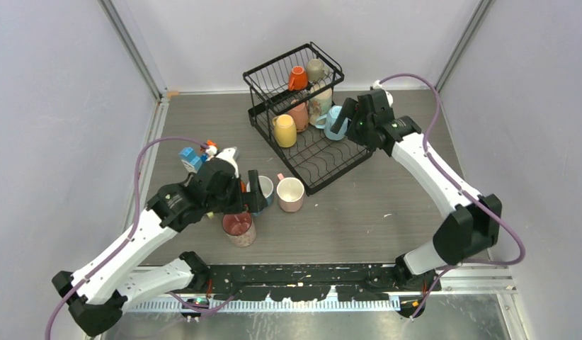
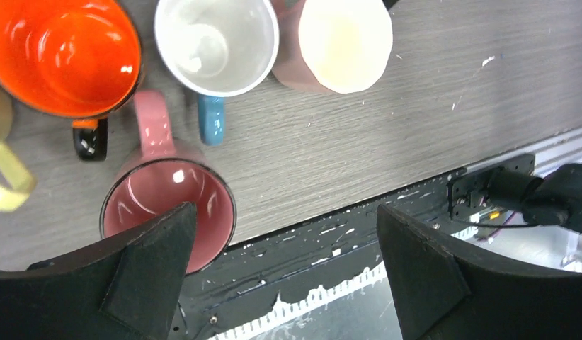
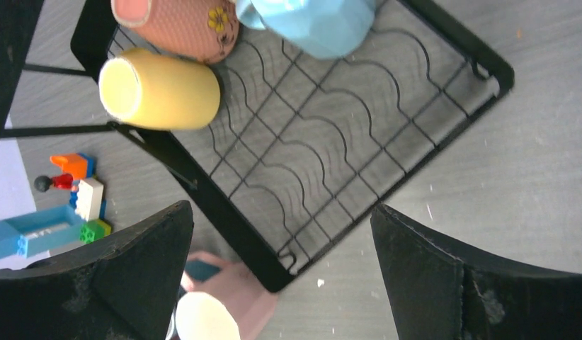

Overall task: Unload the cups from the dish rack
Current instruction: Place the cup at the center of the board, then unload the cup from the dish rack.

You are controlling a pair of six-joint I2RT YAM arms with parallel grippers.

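Rack: the black wire two-tier dish rack [image 1: 323, 161] stood at an angle toward the far middle of the grey wood-grain desk [image 1: 387, 212].
Upper basket: a glossy orange mug [image 1: 297, 78] and a beige-grey mug [image 1: 316, 69] sat in it side by side.
Lower tray: a yellow mug [image 1: 284, 130] was at the left edge, with a salmon mug with a small flower print [image 3: 182, 25] just behind it. A tall patterned mug [image 1: 320, 103] stood further back and a light-blue mug [image 1: 333, 122] was on the right side.
Cups on the desk: a pink mug with a cream inside [image 1: 290, 194] and a white-lined mug with a blue handle [image 1: 264, 190] stood upright next to each other in front of the rack. A dark pink mug [image 1: 238, 228] was nearer the arms. The left wrist view also caught an orange mug with a black handle [image 2: 61, 53] and the yellow handle of another cup [image 2: 5, 170].
Left gripper [image 2: 286, 216]: spread wide and holding nothing, over the cups on the desk. One finger [image 2: 153, 262] overlapped the dark pink mug's rim; I could not tell if it touched.
Right gripper [image 3: 281, 211]: spread wide and empty, above the bare front of the lower tray, with the light-blue mug just beside it.
Bricks: a small pile of coloured toy bricks [image 1: 192, 156] lay on the desk left of the rack.
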